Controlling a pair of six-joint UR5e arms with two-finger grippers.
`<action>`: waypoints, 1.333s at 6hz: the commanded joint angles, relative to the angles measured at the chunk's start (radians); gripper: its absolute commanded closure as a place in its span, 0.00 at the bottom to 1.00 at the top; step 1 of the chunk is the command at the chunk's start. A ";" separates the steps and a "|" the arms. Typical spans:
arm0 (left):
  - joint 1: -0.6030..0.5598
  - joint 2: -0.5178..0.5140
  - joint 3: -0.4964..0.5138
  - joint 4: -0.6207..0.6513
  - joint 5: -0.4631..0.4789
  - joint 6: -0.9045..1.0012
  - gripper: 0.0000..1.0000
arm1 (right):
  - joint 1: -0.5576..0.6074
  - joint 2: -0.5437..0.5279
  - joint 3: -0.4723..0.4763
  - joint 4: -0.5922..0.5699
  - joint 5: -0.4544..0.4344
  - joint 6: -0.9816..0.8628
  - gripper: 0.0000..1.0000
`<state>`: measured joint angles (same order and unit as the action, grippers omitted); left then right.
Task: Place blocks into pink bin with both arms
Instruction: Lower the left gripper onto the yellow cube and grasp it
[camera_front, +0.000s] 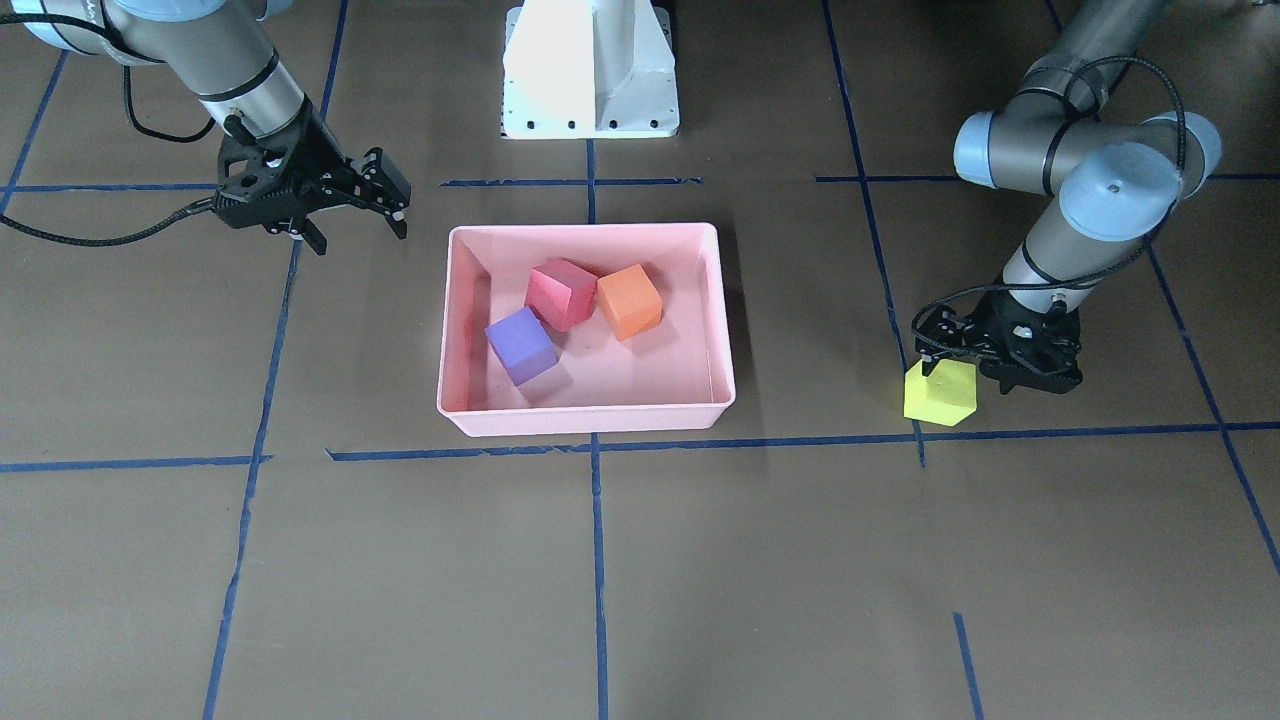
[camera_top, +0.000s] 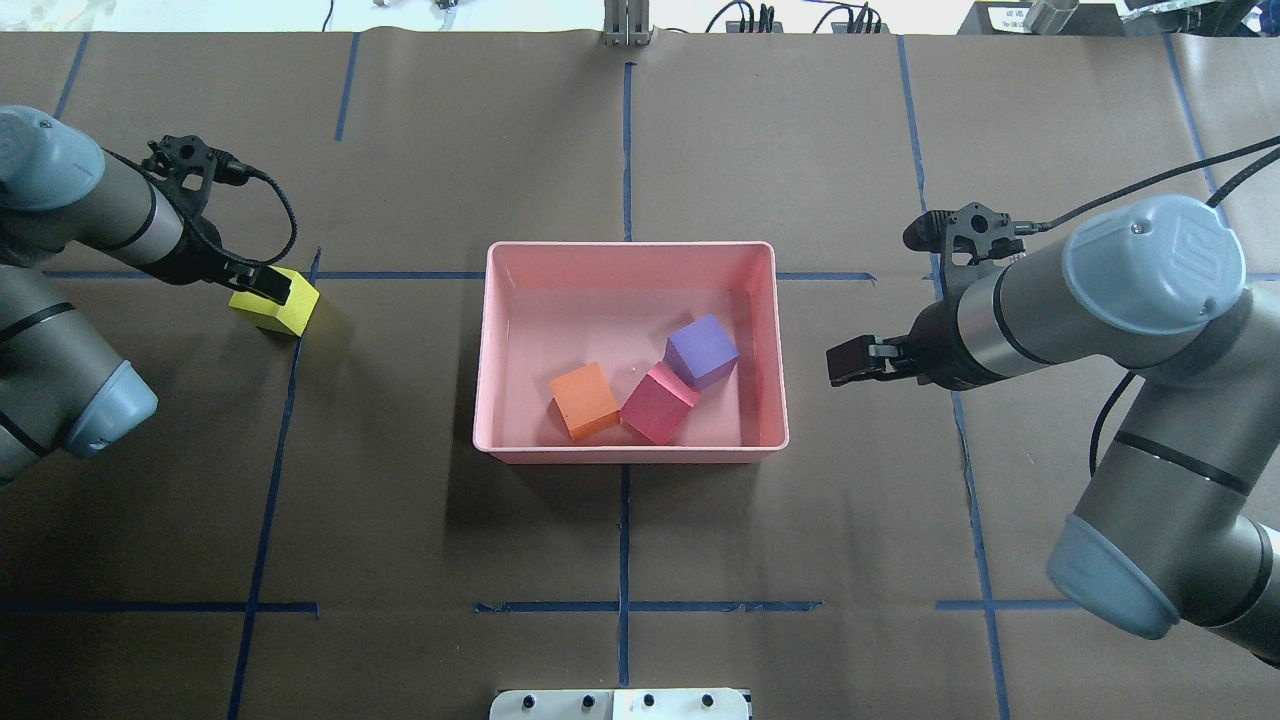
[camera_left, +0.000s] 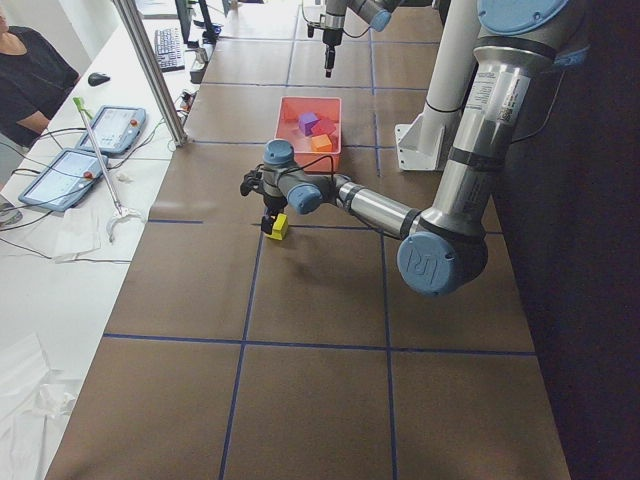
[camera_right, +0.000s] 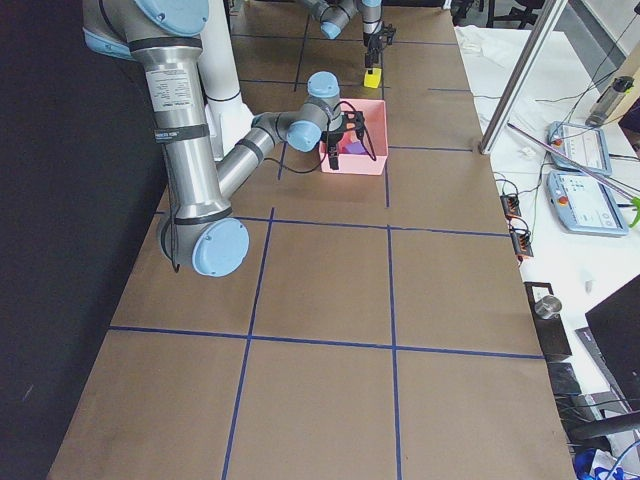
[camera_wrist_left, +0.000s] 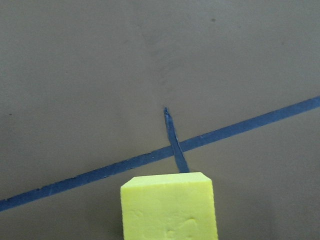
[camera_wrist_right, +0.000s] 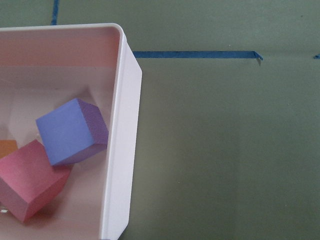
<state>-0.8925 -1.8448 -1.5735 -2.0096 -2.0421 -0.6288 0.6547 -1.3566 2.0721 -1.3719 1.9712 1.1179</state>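
1. Nearest thing is the yellow-green block (camera_wrist_left: 169, 207), filling the bottom of the left wrist view, right by a crossing of blue tape (camera_wrist_left: 175, 145). It's well apart from the pink bin (camera_top: 630, 246), out on the robot's left side of it, and it's the only block not in.
2. The left gripper (camera_top: 265, 288) is over that block with its fingers not yet closed on it. They look wide open, presumably so the block can fit between them. I can't tell whether it's off the table yet.
3. Inside the bin, the purple block (camera_top: 702, 350), red-pink block (camera_top: 660, 403) and orange block (camera_top: 586, 400) sit bunched at odd angles, with the red-pink one up against both others. The purple one is closest to the bin wall on the robot's right. They look dropped in rather than lined up.
4. The right gripper (camera_front: 362, 236) hangs just outside that same wall, jaws spread wide and holding nothing. My guess is it's parked clear so the left arm gets room over the bin.
5. So that's three of four in. What's left is a reach down, a grip, whatever lift is still needed, a carry to the bin, and a release.
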 joint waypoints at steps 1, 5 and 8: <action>0.000 -0.016 0.047 -0.057 -0.001 -0.015 0.00 | -0.001 0.004 0.000 0.001 -0.002 0.000 0.00; -0.013 -0.022 0.049 -0.071 -0.052 -0.029 0.00 | -0.001 0.001 0.000 0.001 -0.002 0.000 0.00; -0.014 -0.011 0.036 -0.083 -0.084 0.010 0.00 | 0.000 0.005 0.003 0.001 -0.002 0.002 0.00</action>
<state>-0.9064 -1.8569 -1.5357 -2.0860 -2.1049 -0.6395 0.6538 -1.3539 2.0737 -1.3714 1.9696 1.1194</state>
